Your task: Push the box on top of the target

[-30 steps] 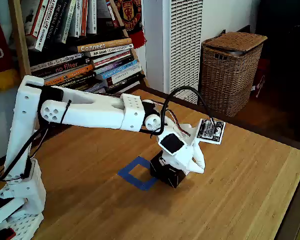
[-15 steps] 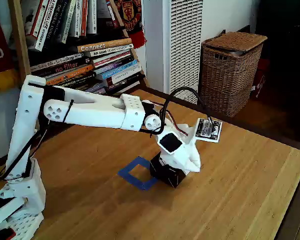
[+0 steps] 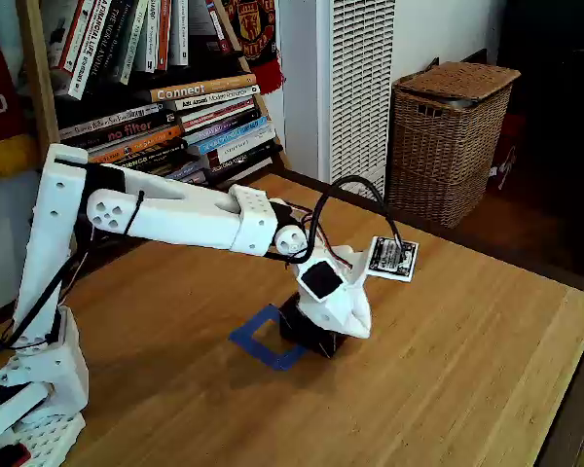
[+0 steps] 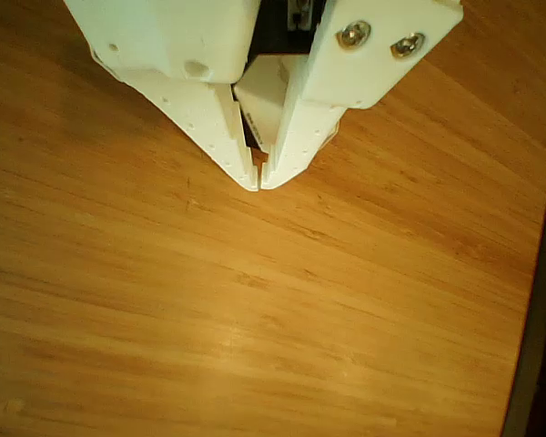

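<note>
1. While the white printed arm reaches low across the pale wooden counter [image 3: 448,370], its claw [image 4: 258,180] shows in the other view with both white fingers brought together to a point, tips meeting, nothing held between them.
2. In the fixed view the claw [image 3: 343,329] sits pressed against the right-hand side of the small black-sided cardboard box [image 3: 307,333]; the wrist housing covers the box's top and most of its body.
3. Box rests on the counter, its left lower edge at or just over the right edge of the flat blue tape square outline [image 3: 266,339]. How much it overlaps, I cannot tell. Most of the outline is bare.
4. Judgement: push is partway; the box needs to travel further left in the fixed view to sit squarely over the tape.
5. Handling, judged: light, stiff cardboard that slides easily on smooth wood. No grip is needed; contact low and centred on the side face should keep it from tipping or swivelling. An off-centre push would likely rotate it off line.
6. The wrist camera's small black-and-white circuit board sticks out to the right of the wrist, by the black cable.
</note>
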Tool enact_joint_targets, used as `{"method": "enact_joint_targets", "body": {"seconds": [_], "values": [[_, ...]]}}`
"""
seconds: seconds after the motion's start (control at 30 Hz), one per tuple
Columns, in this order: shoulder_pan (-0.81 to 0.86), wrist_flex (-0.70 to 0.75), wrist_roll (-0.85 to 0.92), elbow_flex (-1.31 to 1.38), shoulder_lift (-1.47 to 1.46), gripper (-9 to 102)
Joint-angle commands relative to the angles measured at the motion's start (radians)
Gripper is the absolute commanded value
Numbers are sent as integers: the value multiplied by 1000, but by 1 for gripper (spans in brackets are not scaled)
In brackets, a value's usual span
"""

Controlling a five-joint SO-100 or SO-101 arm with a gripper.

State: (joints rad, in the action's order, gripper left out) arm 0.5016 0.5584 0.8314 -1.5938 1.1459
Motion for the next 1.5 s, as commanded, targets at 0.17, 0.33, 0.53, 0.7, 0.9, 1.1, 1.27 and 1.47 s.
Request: {"method": "enact_joint_targets", "body": {"seconds": [0.17, 0.33, 0.53, 0.7, 0.9, 1.1, 1.27, 1.47], "values": [[-15, 9, -12, -12, 78, 0], [-14, 28, -12, -18, 97, 0], [-14, 60, -20, -23, 120, 0], [-18, 77, -29, -26, 129, 0], [-23, 81, -34, -37, 129, 0], [-34, 81, -43, -44, 130, 0], [-40, 83, -51, -49, 137, 0], [-43, 94, -54, -55, 143, 0]]}}
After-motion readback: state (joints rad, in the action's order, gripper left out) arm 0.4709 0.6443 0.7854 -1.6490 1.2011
